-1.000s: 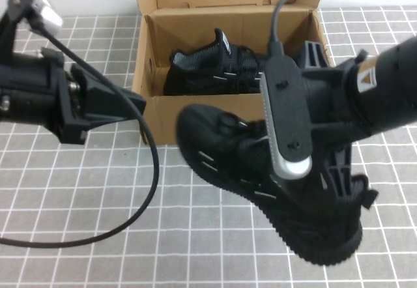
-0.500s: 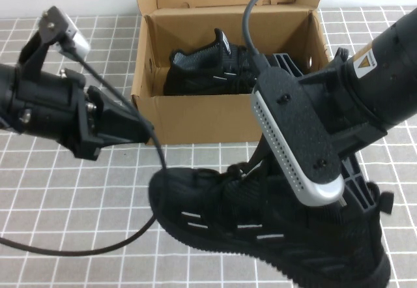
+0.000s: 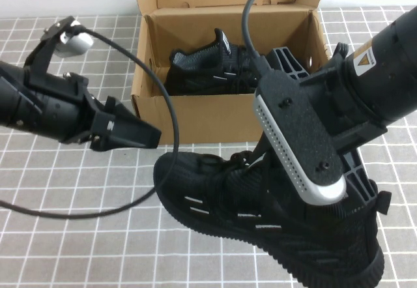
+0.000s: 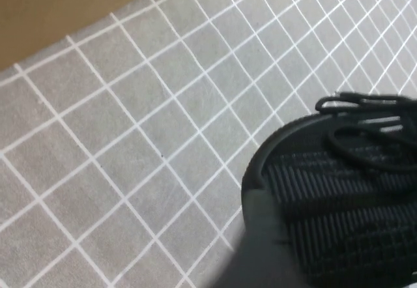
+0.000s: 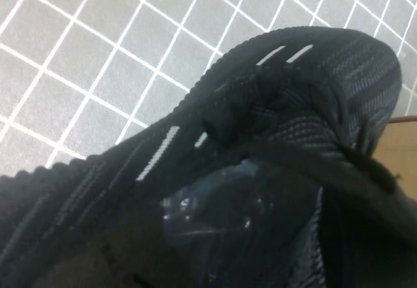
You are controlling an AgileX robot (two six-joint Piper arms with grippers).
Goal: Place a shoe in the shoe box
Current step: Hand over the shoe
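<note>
The shoe (image 3: 260,223), a black knit sneaker with white dashes on its side, sits in front of the shoe box (image 3: 195,115), toe toward the left gripper, heel under the right arm; whether the sole rests on the bench (image 3: 78,236) or hangs just above it I can't tell. Right gripper (image 3: 306,203) is buried at the collar and heel area, clenched on the shoe: the right wrist view shows a fingertip pressed into the knit by the laces. Left gripper (image 3: 140,133) hovers just beside the toe, in front of the box's left corner, touching nothing; its jaws aren't clear in any view, so I can't tell how they stand. Its wrist view looks down on the toe cap. Box is open, flap lid up at the back, with the pair-mate sneaker (image 3: 208,66) already lying inside along the back. Handling, as a judgement: light, soft knit upper that collapses under a pinch, stiffer sole and heel. Best hold is collar or heel counter, or toe and heel together to stop it drooping. Laces could snag the box rim.
</note>
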